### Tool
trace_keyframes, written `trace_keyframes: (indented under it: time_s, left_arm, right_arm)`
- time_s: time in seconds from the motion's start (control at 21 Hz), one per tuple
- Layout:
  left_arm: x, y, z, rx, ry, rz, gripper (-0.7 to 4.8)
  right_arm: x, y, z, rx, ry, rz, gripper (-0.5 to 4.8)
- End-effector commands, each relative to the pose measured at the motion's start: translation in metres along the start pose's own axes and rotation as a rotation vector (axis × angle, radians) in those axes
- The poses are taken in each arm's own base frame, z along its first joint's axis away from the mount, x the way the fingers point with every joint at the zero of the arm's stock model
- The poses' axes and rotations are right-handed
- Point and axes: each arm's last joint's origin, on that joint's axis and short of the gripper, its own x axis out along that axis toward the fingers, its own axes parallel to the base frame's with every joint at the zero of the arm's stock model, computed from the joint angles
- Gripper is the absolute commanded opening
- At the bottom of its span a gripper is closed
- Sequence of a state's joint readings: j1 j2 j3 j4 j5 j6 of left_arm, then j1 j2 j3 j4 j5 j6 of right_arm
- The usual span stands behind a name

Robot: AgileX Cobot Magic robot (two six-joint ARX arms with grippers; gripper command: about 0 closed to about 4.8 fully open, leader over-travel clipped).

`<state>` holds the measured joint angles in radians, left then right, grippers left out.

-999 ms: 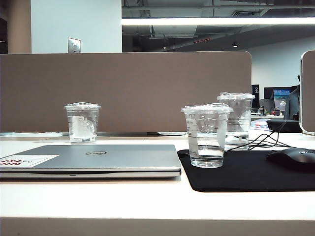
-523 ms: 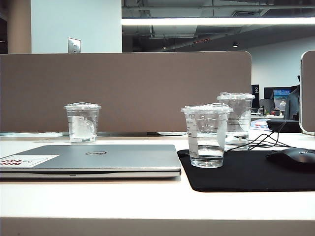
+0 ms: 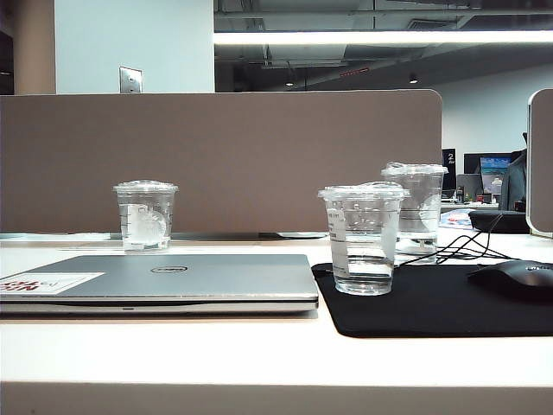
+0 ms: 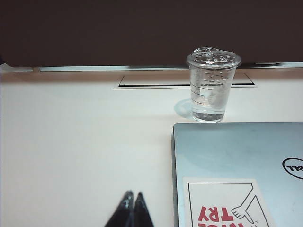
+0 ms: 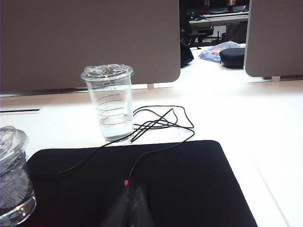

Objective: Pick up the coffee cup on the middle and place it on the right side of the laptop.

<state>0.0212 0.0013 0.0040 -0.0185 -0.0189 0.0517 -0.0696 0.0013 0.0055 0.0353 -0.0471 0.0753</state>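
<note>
The coffee cup [image 3: 364, 239] stood upright on the black mat [image 3: 449, 303], just right of the closed silver laptop [image 3: 164, 281]: small, clear plastic, a crinkled flat lid, faint white lines on its side, clear liquid in its lower part. The left gripper [image 4: 132, 202] hovered well above bare table beside the laptop, fingers pressed together. The right gripper [image 5: 133, 195] hung over the mat, likewise closed, holding nothing.

A brown partition panel [image 3: 220, 160] backs the white desk [image 3: 259, 354], under a long ceiling light strip [image 3: 380, 37].
</note>
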Motion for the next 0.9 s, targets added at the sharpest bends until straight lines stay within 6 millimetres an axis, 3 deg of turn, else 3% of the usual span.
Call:
trace_keyframes:
  time_s: [0.05,0.9]
  left_arm:
    - [-0.0002,0.0002,0.0023,0.000,-0.015,0.004,-0.05]
    - [-0.0002,0.0002,0.0023,0.000,-0.015,0.004,-0.05]
  right_arm:
    - [0.0001,0.0009,-0.0008,0.000,-0.003,0.025,-0.05]
    - [0.0001,0.0007,-0.0010,-0.026,-0.001,0.020,-0.05]
